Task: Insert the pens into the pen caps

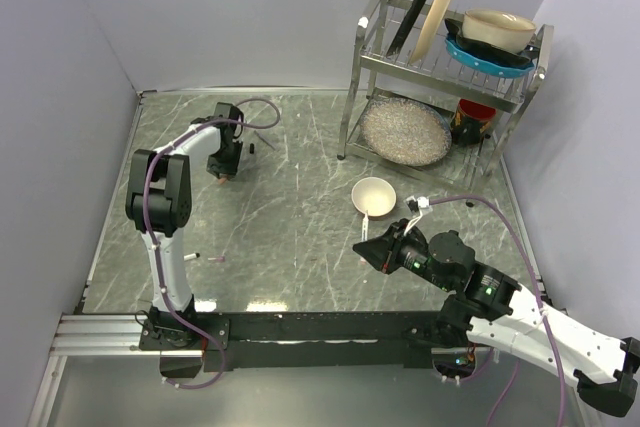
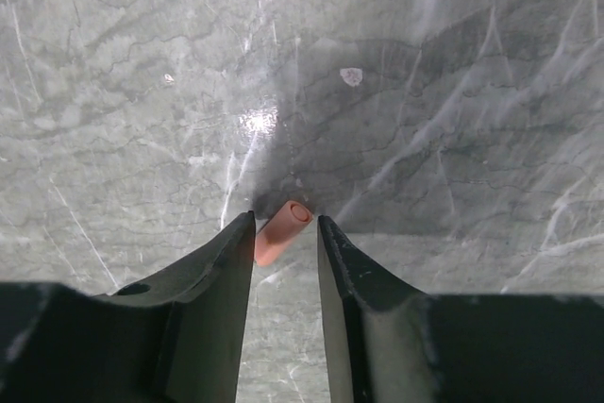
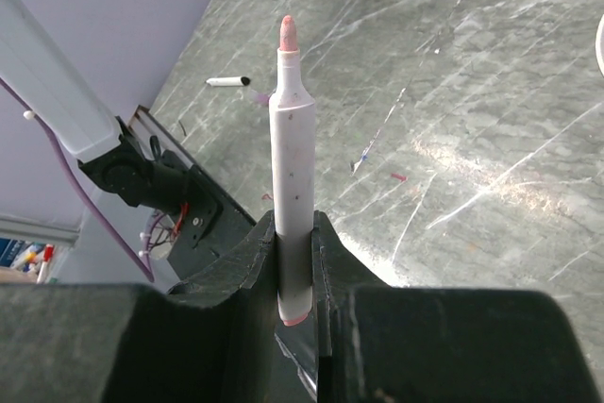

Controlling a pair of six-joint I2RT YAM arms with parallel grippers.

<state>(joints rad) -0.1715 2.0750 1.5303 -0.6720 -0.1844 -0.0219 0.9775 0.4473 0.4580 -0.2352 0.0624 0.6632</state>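
A short pink pen cap (image 2: 281,230) lies slanted on the marble table between the fingertips of my left gripper (image 2: 285,226). The jaws stand open around it, with a sliver of gap at the right finger. In the top view this gripper (image 1: 225,173) hangs over the table's far left. My right gripper (image 3: 294,224) is shut on a white pen (image 3: 291,139), whose bare pink tip points away from the jaws. That gripper (image 1: 372,245) hovers just in front of a small cream bowl (image 1: 375,195). Another white pen with a black end (image 1: 190,257) lies at the near left.
A metal dish rack (image 1: 440,67) with plates, bowls and a large round pan stands at the back right. Small dark bits (image 1: 253,148) lie near the left gripper. A tiny pink piece (image 1: 215,260) lies beside the black-ended pen. Grey walls close the left and back sides.
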